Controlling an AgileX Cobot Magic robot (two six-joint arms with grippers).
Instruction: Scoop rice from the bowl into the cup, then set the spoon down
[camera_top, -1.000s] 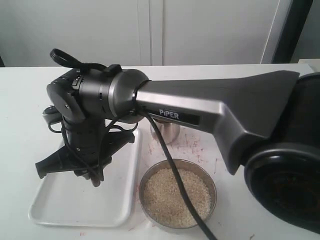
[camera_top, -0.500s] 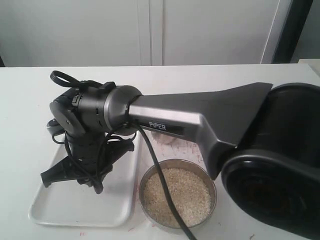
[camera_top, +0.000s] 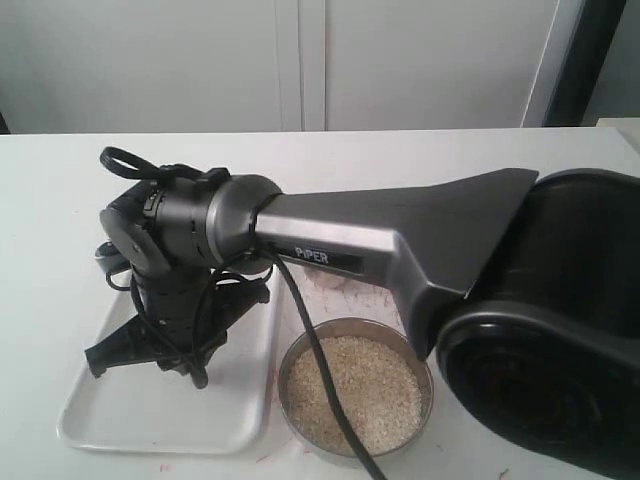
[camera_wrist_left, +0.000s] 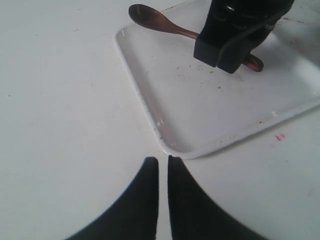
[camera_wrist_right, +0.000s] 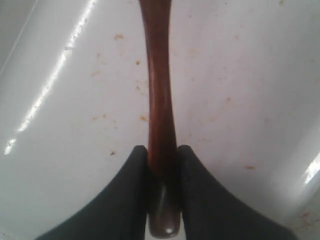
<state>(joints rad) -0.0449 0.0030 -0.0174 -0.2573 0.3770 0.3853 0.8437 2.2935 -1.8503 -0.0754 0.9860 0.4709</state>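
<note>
The dark wooden spoon (camera_wrist_left: 152, 17) lies low across the white tray (camera_wrist_left: 150, 112), its oval bowl at the tray's far rim. My right gripper (camera_wrist_right: 162, 150) is shut on the end of the spoon's handle (camera_wrist_right: 159, 95); from the left wrist view it (camera_wrist_left: 230, 57) stands over the tray. The steel bowl (camera_top: 292, 352) holds the rice (camera_top: 350, 392) beside the tray. My right arm (camera_top: 380, 235) hides nearly all of the cup. My left gripper (camera_wrist_left: 163, 160) is part open and empty, over bare table near the tray's corner.
The white tray (camera_top: 100, 425) sits left of the bowl and carries a few specks. The right arm's cable (camera_top: 325, 365) drapes across the bowl. A white wall backs the table.
My right gripper has sunk lower over the tray with the spoon, and the arm has swung down, covering the cup. The bowl and tray have not moved.
</note>
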